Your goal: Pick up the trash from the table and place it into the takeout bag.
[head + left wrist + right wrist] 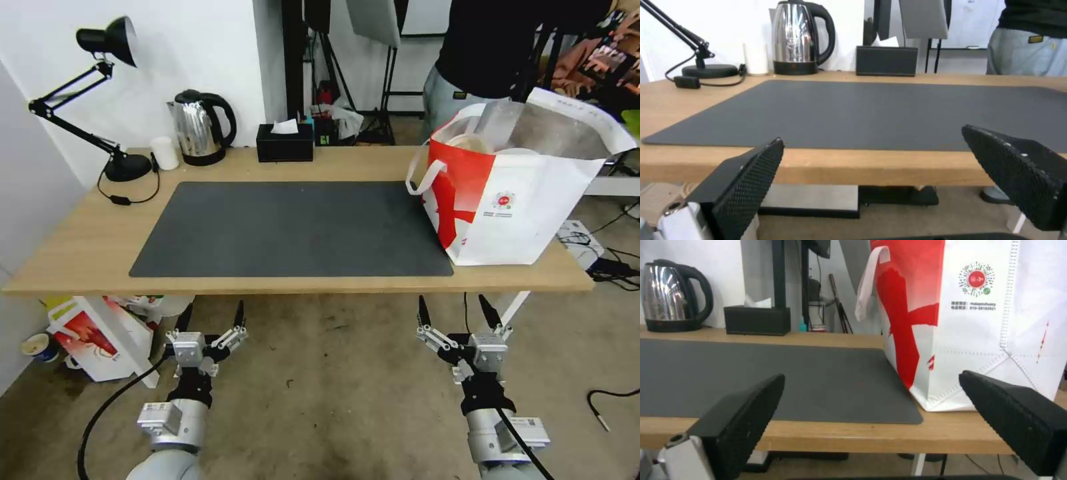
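Our long light-wood table (80, 253) with its large dark grey rectangular mat (293, 230) carries no trash that we can see, so the clearing looks finished or nearly so. The large boxy white takeout bag with a red side panel (520, 207) stands at the table's right end, its base overlapping the mat's corner. Inside its foil-lined mouth we make out a round beige bowl rim (470, 141) and perhaps something white beside it; the rest is hidden.

What remains along the far edge is a steel kettle (200, 127), a black tissue box (285, 142) and a black desk lamp (107, 100).

Our left gripper (210, 317) and right gripper (459, 312) hang below the near table edge, both spread wide and empty, with open floor around them.
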Motion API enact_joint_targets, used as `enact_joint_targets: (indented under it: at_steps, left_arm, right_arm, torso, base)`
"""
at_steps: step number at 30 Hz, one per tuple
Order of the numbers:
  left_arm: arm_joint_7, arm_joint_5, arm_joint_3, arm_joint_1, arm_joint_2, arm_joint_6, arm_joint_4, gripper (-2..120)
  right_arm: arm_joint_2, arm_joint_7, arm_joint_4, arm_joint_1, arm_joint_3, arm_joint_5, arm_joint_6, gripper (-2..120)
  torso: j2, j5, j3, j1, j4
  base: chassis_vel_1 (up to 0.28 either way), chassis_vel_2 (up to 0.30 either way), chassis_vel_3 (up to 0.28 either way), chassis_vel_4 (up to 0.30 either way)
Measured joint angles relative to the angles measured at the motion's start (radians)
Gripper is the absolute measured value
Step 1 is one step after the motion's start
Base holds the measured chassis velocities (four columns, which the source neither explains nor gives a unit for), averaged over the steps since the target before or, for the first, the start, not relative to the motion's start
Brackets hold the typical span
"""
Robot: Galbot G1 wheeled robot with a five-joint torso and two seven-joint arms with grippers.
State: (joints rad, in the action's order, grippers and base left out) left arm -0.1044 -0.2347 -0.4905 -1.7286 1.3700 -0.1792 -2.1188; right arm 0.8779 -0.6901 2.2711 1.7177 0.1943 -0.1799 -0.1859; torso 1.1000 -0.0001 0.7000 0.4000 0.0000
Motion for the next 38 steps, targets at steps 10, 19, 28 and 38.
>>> enact_joint_targets:
  at_steps: [10,19,28,38]
  left_arm:
    - [0.006,-0.014,-0.008,0.003,-0.004,0.004,-0.006,100]
    - [0.005,-0.008,-0.008,0.003,-0.004,0.018,-0.006,100]
    - [0.005,-0.008,-0.008,0.002,-0.004,0.018,-0.005,100]
    - [0.004,-0.007,-0.008,0.002,-0.004,0.018,-0.004,100]
  right_arm:
    - [0.0,0.0,0.0,0.0,0.0,0.0,0.0,100]
    - [0.0,0.0,0.0,0.0,0.0,0.0,0.0,100]
    - [0.0,0.0,0.0,0.0,0.0,0.0,0.0,100]
    - [0.0,0.0,0.0,0.0,0.0,0.0,0.0,100]
  torso:
    - [0.0,0.0001,0.0,0.0,0.0]
    - [0.0,0.0001,0.0,0.0,0.0]
    - [0.0,0.0001,0.0,0.0,0.0]
    - [0.0,0.0001,0.0,0.0,0.0]
  base:
    - [0.0,0.0,0.0,0.0]
    - [0.0,0.0,0.0,0.0]
    - [0.0,0.0,0.0,0.0]
    - [0.0,0.0,0.0,0.0]
